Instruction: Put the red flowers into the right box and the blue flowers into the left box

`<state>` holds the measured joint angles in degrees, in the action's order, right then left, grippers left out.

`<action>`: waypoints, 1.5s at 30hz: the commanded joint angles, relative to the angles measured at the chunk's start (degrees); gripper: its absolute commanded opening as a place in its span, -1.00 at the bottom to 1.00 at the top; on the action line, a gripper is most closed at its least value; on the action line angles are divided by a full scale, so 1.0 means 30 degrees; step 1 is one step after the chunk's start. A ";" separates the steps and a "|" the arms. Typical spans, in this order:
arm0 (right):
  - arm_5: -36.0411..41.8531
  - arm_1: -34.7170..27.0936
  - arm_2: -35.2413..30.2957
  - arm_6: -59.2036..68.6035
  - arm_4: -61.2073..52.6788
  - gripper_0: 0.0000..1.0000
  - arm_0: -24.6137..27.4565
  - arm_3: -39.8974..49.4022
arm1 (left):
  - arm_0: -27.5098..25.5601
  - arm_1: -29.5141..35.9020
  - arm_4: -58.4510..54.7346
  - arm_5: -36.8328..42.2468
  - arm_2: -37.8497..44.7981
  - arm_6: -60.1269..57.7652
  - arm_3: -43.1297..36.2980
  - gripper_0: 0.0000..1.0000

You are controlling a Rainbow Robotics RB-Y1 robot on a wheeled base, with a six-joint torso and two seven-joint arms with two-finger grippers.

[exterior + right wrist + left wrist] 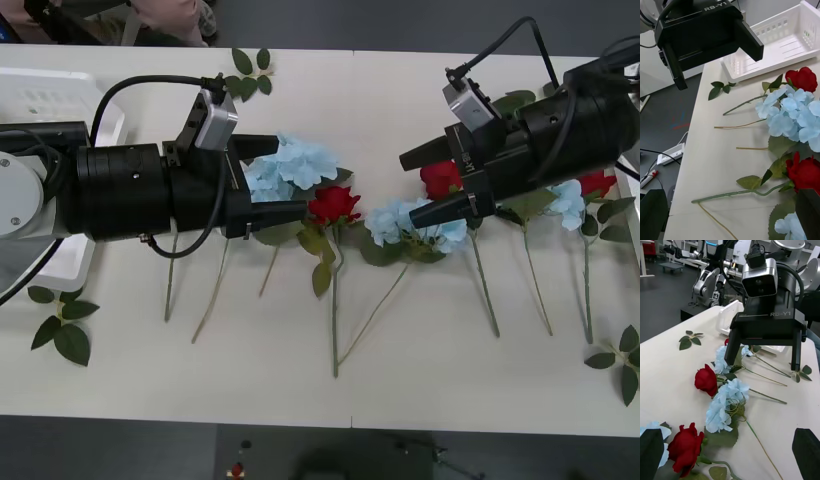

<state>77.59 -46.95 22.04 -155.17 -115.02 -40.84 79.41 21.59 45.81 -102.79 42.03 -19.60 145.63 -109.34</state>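
We judge nothing sorted: the left box (45, 105) at nine o'clock looks empty, blue flowers (295, 165) and red flowers (334, 205) lie mid-table. Left gripper (285, 178) and right gripper (418, 185) hover open-fingered (holding nothing).

Left arm: black cylindrical forearm reaching in from left edge of table, lying roughly level above tabletop, silver camera block on wrist with black cable looped over. Left gripper (282, 178): black fingers spread apart, tips pointing toward table centre, nothing between them.

Right arm: black forearm reaching in from far right corner of table, angled toward table centre, silver camera block on wrist, cables trailing back. Right gripper (412, 186): black fingers parted, tips facing left gripper, nothing between them. Grippers well apart.
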 commanded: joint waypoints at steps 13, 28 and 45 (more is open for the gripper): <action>0.7127 -0.2398 -0.5471 2.7788 0.6173 1.00 -0.0978 0.4056 | 0.0537 0.3745 -0.6634 -0.1030 -0.0087 -0.1551 -0.0555 1.00; 0.5252 -0.2691 -0.1106 3.1568 2.1408 1.00 0.0136 0.2826 | 0.0273 0.7700 0.0660 0.1841 -0.0351 -1.3505 0.4367 1.00; -0.2102 -0.2661 0.1209 3.0308 2.3136 1.00 0.0077 -0.3971 | 0.5049 0.4067 0.9098 0.1636 -0.5888 -1.8251 0.9054 1.00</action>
<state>72.38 -54.25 25.75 -61.71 -45.72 -39.81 68.46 35.95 59.38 -76.90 47.45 -40.17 92.02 -83.38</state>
